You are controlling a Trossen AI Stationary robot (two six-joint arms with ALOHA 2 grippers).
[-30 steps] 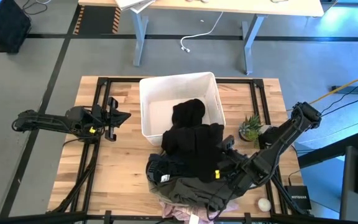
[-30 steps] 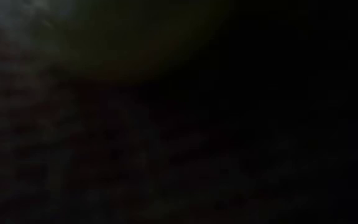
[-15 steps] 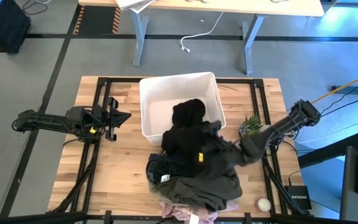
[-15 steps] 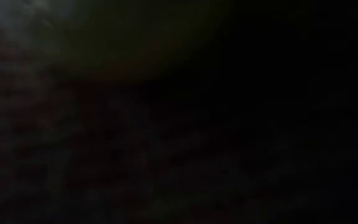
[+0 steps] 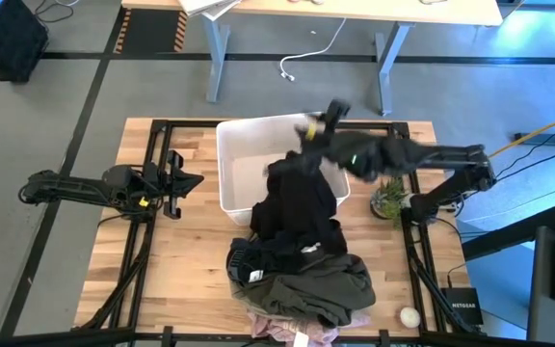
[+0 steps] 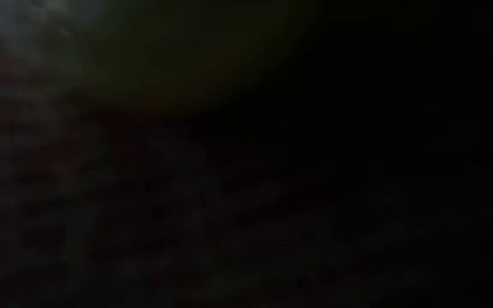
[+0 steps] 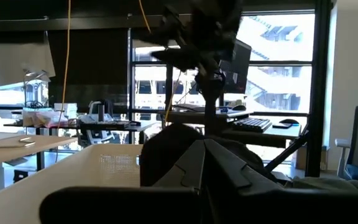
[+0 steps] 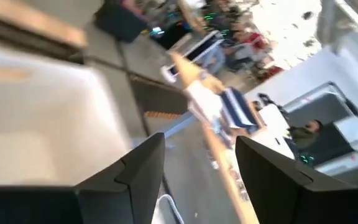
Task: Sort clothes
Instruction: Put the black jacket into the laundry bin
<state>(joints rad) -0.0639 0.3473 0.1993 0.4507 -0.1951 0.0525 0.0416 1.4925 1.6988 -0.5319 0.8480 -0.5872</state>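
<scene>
A black garment (image 5: 297,207) lies draped over the near wall of the white bin (image 5: 239,145), partly inside it. It also shows in the left wrist view (image 7: 166,152). Nearer me, an olive-khaki garment (image 5: 316,289) rests on a pink one (image 5: 277,331), beside a dark garment with a white label (image 5: 249,268). My right gripper (image 5: 314,123) is raised above the bin's far right corner, open and empty (image 8: 197,140). My left gripper (image 5: 193,180) waits shut at the table's left (image 7: 204,142). The low view is dark.
A small potted plant (image 5: 388,198) stands right of the bin, under my right arm. A white ball (image 5: 409,316) lies at the near right corner. Bare wood shows between my left gripper and the bin. A desk stands beyond the table's far edge.
My right arm has swung up from the clothes pile near the front edge and toward the far edge. It now reaches over the bin's far right corner. The olive-khaki garment it stood over is now in plain view.
</scene>
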